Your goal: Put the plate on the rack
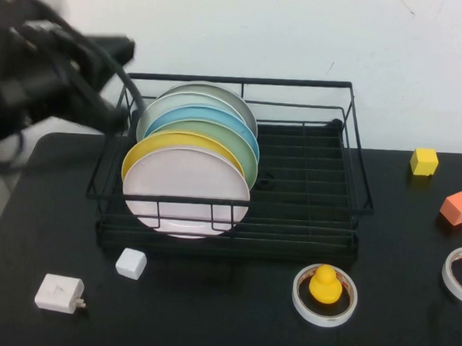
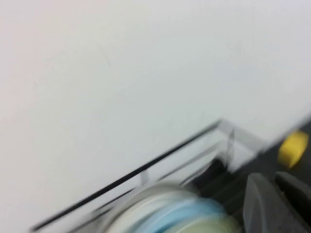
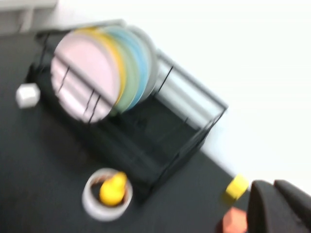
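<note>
Six plates stand on edge in the rack (image 1: pixel 309 186), packed together in its left half, and the frontmost of them is the plate (image 1: pixel 184 192), pale pink and plain, leaning just against the rack's front rail with its lower edge down among the wires. Directly behind it, touching or nearly so, comes a yellow plate (image 1: pixel 166 144), then a pale green plate (image 1: pixel 236 146), a blue plate (image 1: pixel 191 114), another pale plate and a grey plate (image 1: pixel 220 95) nearest the rack's back rail. The rack's right half holds nothing but bare wire. The rack sits on a black tabletop (image 1: pixel 222 321). In front of the rack, toward its left corner, lie a small white cube (image 1: pixel 130 262) and a white charger (image 1: pixel 59 293); in front of its right corner a yellow duck (image 1: pixel 325 284) sits inside a tape roll (image 1: pixel 325 296). Well to the right of the rack are a yellow cube (image 1: pixel 424 161), an orange cube (image 1: pixel 458 208) and a second tape roll (image 1: pixel 460 274) at the tabletop's edge. The left gripper (image 2: pixel 274 201) is raised above and beside the rack's rear left corner, clear of the plates; its fingers are shut, and they carry nothing visible. The right gripper (image 3: pixel 279 204) hangs high off the rack's right side, near the orange cube; its fingers are likewise shut.
</note>
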